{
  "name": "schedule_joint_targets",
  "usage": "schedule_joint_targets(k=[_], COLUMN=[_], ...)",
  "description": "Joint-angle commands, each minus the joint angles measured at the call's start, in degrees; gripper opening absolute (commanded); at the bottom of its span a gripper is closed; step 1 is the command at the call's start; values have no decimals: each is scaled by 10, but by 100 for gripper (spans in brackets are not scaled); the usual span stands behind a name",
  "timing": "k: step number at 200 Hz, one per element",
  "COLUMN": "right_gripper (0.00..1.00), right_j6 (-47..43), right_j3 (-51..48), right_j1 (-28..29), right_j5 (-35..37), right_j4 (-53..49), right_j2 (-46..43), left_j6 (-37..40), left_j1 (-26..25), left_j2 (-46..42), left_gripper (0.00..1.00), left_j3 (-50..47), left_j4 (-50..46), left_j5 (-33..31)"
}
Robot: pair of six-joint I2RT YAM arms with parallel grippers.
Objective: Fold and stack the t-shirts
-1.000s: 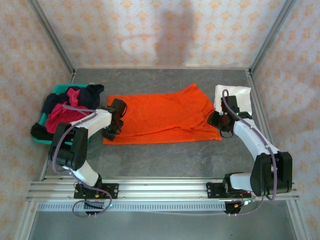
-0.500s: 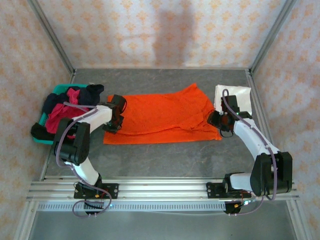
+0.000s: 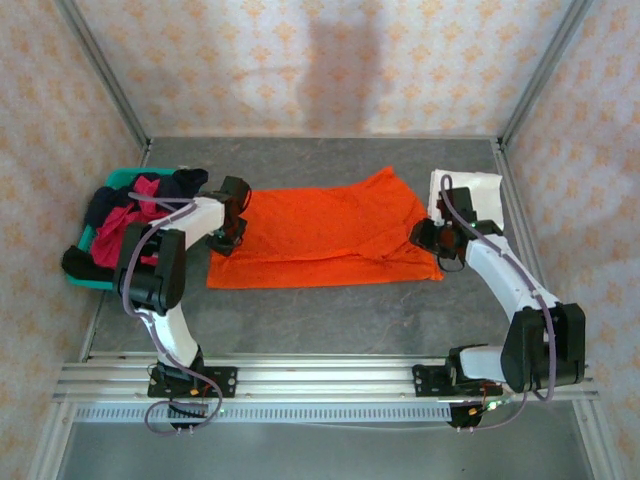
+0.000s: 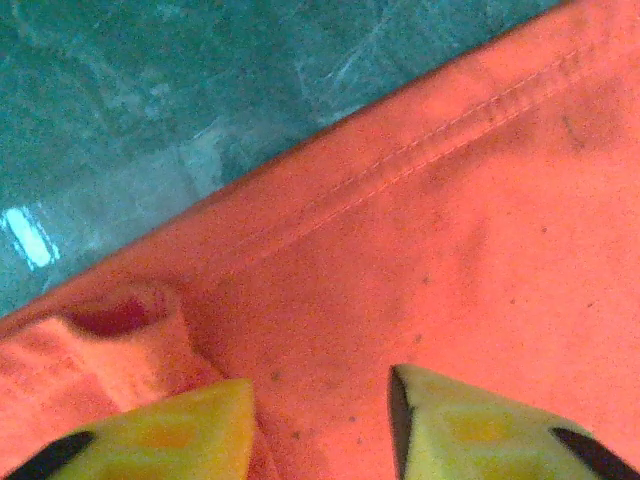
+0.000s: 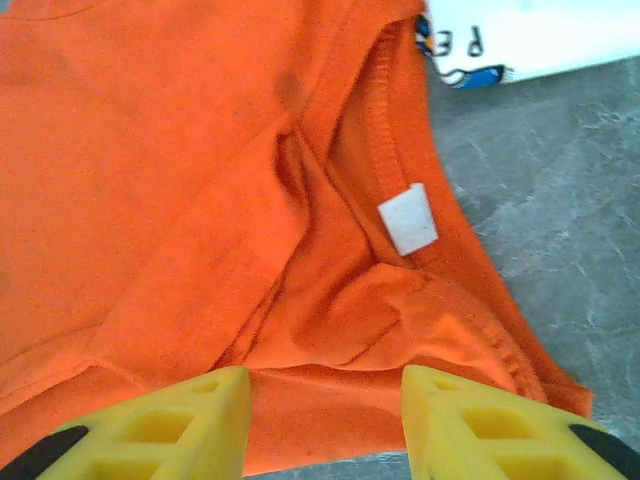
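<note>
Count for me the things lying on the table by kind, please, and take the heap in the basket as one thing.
Orange shirt, spread flat: 1
White shirt, folded: 1
Teal basket: 1
Heap of pink and dark clothes in the basket: 1
Total: 4

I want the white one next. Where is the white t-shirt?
Top view: the white cloth t-shirt lies at the far right, just beyond the right gripper and beside the spread bright orange t-shirt, at its collar end.

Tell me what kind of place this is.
Probably a robot test cell, not a home: aluminium frame posts, patterned backdrop walls, and a mounting rail along the near edge of the table.
</note>
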Motion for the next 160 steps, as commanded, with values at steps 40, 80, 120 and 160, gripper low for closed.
schedule_joint_targets(k=[40,80,120,160], right_gripper=[45,42,38,37], right_j6=[-43,31,73,62], right_j3=[42,61,85,120], right_j1=[142,202,200,176], right_j5=[-14,-39,-32,-8], right_j4=[28,80,85,59], right_j2=[63,167,236,278], left_j6=[41,-6,-63,-59], left_j1=[-20,-65,-108,-109], left_j2=[-72,-109,-74,-53], left_gripper=[78,78,76,76], left_j3=[17,-70,-114,-83], left_j4=[-54,-4,91,82], left_j5=[-46,12,77,53])
